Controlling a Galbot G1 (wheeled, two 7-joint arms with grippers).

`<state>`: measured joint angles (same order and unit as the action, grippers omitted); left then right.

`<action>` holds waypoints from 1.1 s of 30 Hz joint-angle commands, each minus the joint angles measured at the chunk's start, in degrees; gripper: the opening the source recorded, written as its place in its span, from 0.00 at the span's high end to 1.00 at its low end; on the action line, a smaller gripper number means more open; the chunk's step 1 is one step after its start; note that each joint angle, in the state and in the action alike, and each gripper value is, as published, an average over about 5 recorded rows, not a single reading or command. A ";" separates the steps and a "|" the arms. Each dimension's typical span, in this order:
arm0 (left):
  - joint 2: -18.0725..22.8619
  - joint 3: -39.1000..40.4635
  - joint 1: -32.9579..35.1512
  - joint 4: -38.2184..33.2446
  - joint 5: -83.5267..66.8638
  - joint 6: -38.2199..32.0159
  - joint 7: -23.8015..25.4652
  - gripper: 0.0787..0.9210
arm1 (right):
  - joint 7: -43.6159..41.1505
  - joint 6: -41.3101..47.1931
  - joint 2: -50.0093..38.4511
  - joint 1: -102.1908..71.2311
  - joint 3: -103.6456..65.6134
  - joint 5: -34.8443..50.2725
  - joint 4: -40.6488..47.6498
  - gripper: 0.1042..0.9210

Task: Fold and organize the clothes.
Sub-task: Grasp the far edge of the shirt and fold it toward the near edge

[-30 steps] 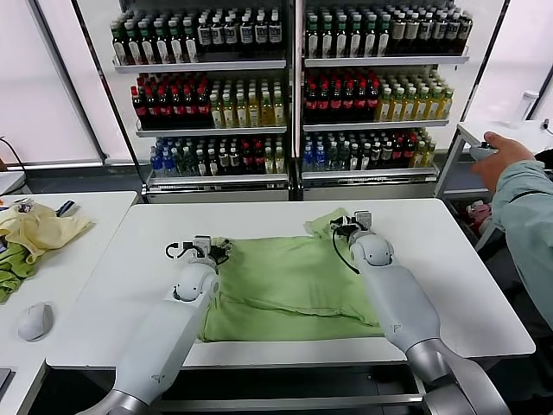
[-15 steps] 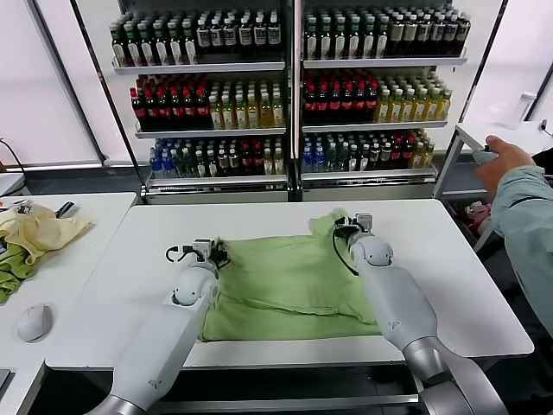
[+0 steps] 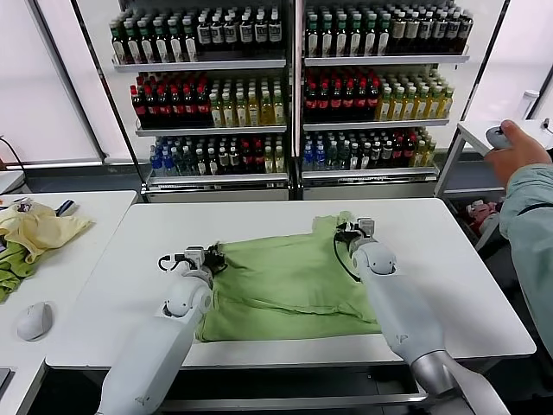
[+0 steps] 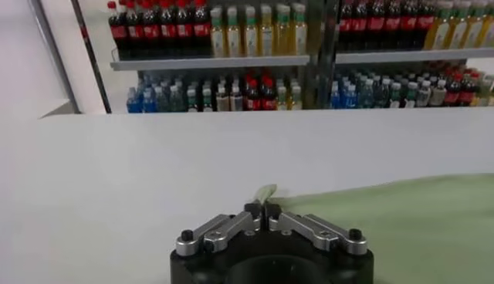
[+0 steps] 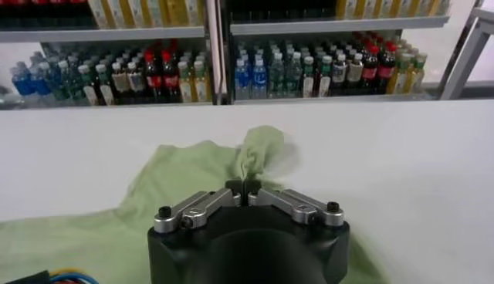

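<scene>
Shirt (image 3: 289,281) lies partly folded mid-table (image 3: 130,259), its near hem toward the robot, a double layer along that near edge.

Left pincer (image 3: 212,256) at the shirt's far-left corner: jaws closed, pinching a small peak of green cloth, seen in the left wrist view (image 4: 264,205).

Right pincer (image 3: 349,230) at the far-right corner: jaws closed on a lifted tuft of fabric that stands up above the tips (image 5: 245,184).

Side table to the left: mouse (image 3: 34,321), yellow garment (image 3: 39,229), darker green cloth (image 3: 10,270).

Person's hand (image 3: 516,160) at far right.

Behind: shelves (image 3: 294,95) of bottles.
</scene>
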<state>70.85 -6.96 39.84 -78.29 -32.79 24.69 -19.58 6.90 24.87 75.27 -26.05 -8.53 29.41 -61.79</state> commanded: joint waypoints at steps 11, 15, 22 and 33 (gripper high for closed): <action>-5.04 -4.84 13.83 -24.30 -4.34 -0.65 0.31 0.98 | 1.80 0.78 -9.25 -22.03 -7.04 2.25 -37.33 0.98; -5.63 -5.80 17.64 -28.07 -4.13 0.21 0.59 0.98 | 2.24 1.22 -10.04 -28.53 -10.20 1.76 -43.52 0.98; -6.50 -7.22 24.25 -32.09 -1.64 1.92 1.61 0.98 | 3.12 2.47 -10.62 -39.56 -16.36 0.84 -51.77 0.98; -7.46 -7.28 28.54 -32.13 9.12 6.51 4.66 0.98 | 5.44 4.65 -8.51 -46.62 -18.16 -4.56 -53.42 0.98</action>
<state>63.94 -14.10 62.58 -107.41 -31.83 28.04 -16.75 11.35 28.42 66.62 -64.31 -23.81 27.66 -109.68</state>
